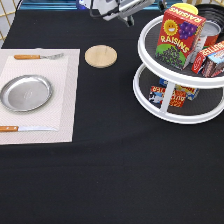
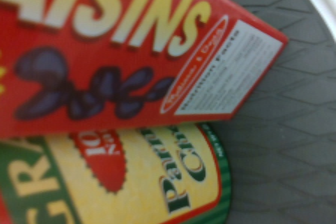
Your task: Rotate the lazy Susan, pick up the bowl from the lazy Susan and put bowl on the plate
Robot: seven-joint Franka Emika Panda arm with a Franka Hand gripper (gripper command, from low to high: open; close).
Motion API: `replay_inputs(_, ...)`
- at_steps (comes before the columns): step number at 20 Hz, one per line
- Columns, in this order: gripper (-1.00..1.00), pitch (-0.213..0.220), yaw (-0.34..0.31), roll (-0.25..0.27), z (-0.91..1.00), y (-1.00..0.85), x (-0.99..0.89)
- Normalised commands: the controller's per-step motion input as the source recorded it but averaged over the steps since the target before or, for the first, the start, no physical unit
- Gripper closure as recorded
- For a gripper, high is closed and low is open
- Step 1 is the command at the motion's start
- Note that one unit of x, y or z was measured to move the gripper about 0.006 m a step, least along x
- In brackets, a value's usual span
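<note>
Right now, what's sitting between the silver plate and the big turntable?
In the exterior view, a wooden coaster lies between the plate and the turntable, nearer the top.

Pale placemat (image 1: pixel 65 105) sits at the exterior view's left, fork (image 1: pixel 37 57) along its top edge, knife (image 1: pixel 25 129) near its bottom edge. Wooden coaster (image 1: pixel 101 56) lies just right of it. Red raisins box (image 1: pixel 178 35) (green-and-yellow can (image 2: pixel 127 185) right against it) stands upper right.

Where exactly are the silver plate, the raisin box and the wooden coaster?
Plate (image 1: pixel 26 92): exterior view, on its flat middle.
Raisin box (image 1: pixel 179 35): exterior view, on its red front face.
Coaster (image 1: pixel 100 55): exterior view, on its round top.
</note>
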Motion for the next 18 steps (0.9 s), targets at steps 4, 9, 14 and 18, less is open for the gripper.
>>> replay_inputs(4, -1.00, -0.113, 0.004, 0.130, -0.34, -0.03, 0.04)
replay_inputs(9, -1.00, -0.075, 0.005, 0.085, -0.38, 0.00, 0.00)
replay_inputs(14, -1.00, -0.009, 0.027, 0.052, -0.35, 0.00, -0.05)
replay_inputs(18, -1.00, -0.001, 0.025, 0.020, -0.24, 0.00, 0.00)
